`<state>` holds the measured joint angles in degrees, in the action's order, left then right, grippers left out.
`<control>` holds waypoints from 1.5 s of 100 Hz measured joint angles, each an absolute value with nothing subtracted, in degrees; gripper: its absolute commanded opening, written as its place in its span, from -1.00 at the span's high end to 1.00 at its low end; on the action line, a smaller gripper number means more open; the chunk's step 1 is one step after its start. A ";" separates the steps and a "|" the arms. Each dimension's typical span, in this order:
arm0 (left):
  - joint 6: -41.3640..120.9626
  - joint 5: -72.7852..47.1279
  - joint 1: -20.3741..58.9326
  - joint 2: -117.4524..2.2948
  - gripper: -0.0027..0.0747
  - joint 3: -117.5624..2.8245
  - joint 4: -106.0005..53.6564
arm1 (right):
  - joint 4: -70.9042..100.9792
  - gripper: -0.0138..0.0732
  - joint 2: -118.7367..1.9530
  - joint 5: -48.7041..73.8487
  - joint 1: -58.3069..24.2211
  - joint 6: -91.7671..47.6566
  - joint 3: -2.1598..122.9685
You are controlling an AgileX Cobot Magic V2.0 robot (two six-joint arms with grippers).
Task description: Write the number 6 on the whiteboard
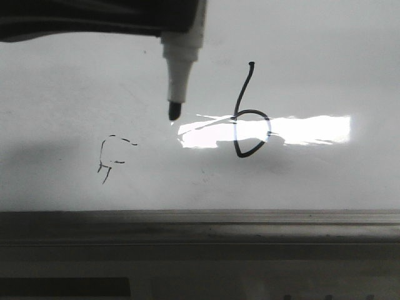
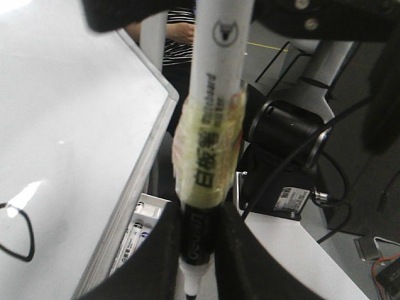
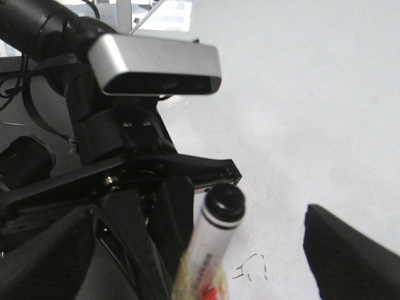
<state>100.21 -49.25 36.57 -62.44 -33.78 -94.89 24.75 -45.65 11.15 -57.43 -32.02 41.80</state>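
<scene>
A white-barrelled black-tipped marker (image 2: 209, 156) is clamped in the closed left gripper (image 2: 200, 250) beside the bold black number 6 (image 1: 249, 115) on the glossy whiteboard (image 1: 325, 69); the right gripper is open.

A bold black number 6 (image 1: 249, 119) stands drawn on the glossy whiteboard (image 1: 325, 69).

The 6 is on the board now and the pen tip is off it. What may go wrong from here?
1. The uncapped marker hangs near the whiteboard; a small drift toward it could leave a stray mark beside the number 6.
2. The left claw holds the marker low, just below its taped part; it might tilt or slip.
</scene>
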 measured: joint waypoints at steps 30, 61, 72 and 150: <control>87.58 -34.35 36.57 -62.44 0.98 -33.78 -95.10 | 24.29 0.84 -38.83 15.10 -50.65 -32.11 41.80; 79.11 -14.11 37.88 -62.52 0.98 -33.78 -96.40 | 24.29 0.83 -35.34 16.68 -49.06 -32.11 41.80; 77.32 -5.54 41.17 -62.90 0.98 -33.78 -97.81 | 24.29 0.83 -35.34 16.80 -49.06 -32.11 41.80; 76.22 8.72 51.50 -73.01 0.98 -38.12 -104.57 | 24.29 0.83 -35.34 17.27 -49.06 -32.11 41.80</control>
<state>76.22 8.72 51.50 -73.01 -38.12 -104.57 24.29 -35.34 17.27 -49.06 -32.11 41.80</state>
